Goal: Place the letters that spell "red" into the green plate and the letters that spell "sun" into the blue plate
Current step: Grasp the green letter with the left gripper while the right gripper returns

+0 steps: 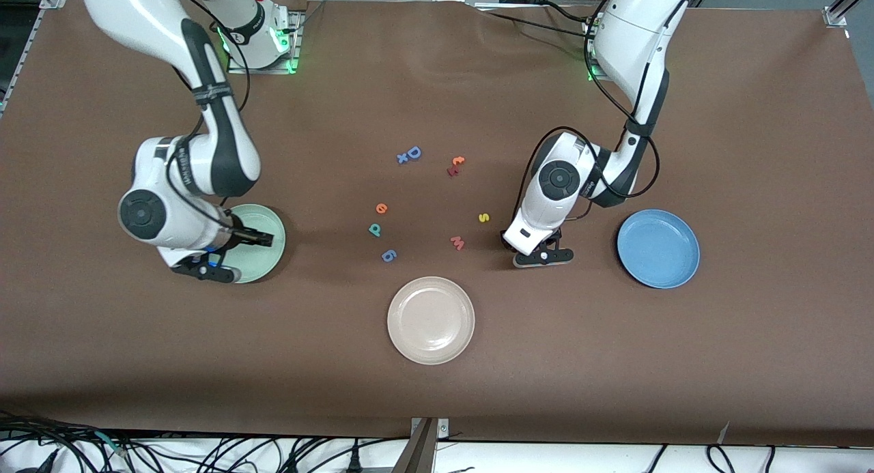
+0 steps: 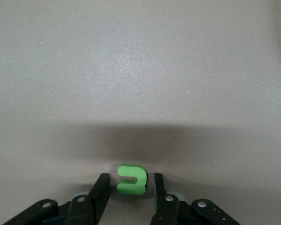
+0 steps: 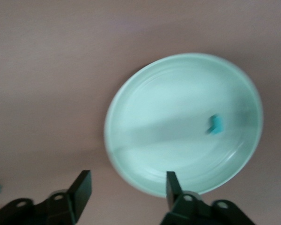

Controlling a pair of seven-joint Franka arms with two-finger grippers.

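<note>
I've got the left gripper (image 2: 130,187) down on the table, fingers narrowing either side of the green "u" (image 2: 131,179); next, clamp and carry it to the blue plate (image 1: 658,248). Right gripper (image 3: 126,187) hangs wide over the green plate (image 3: 131,140), teal "r" (image 3: 216,124) lying inside.

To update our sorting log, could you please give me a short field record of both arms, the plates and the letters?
right gripper: over green plate, jaws open
in green plate: one teal letter
left gripper: down at the table between m and blue plate, jaws open either side of green u
task letters loose on table: orange e, teal d, yellow s
</note>
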